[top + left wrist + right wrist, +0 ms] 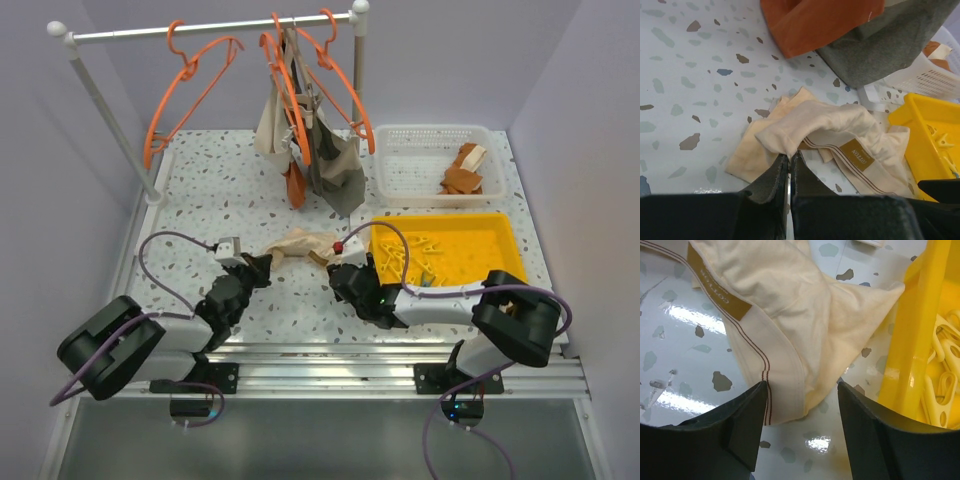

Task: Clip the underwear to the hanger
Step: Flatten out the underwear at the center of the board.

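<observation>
The step in hand appears to be picking up and spreading the underwear (300, 243). It lies crumpled on the table (200, 200) between the two arms, well apart from the empty hanger (152, 145) on the rail behind. To do this well, each gripper should take one end of the waistband and not a loose inner fold — otherwise the cloth will hang bunched and a clip will find no flat edge to bite. The lift should be slow, and the arms should part only until the band is straight, so that no grip is pulled off.

The left gripper (789, 167) is closed tight. In its wrist view a rounded fold of the cream cloth meets the fingertips; it seems pinched there, though only at the very tips, so the hold is probably shallow. The right gripper (802, 425) has its fingers (740, 435) apart and holds nothing. The striped hem of the waistband lies between them, running to the edge of one finger. The yellow tray (912, 340) is just beside the other finger — closing here could catch the tray wall if the arm drifts.
</observation>
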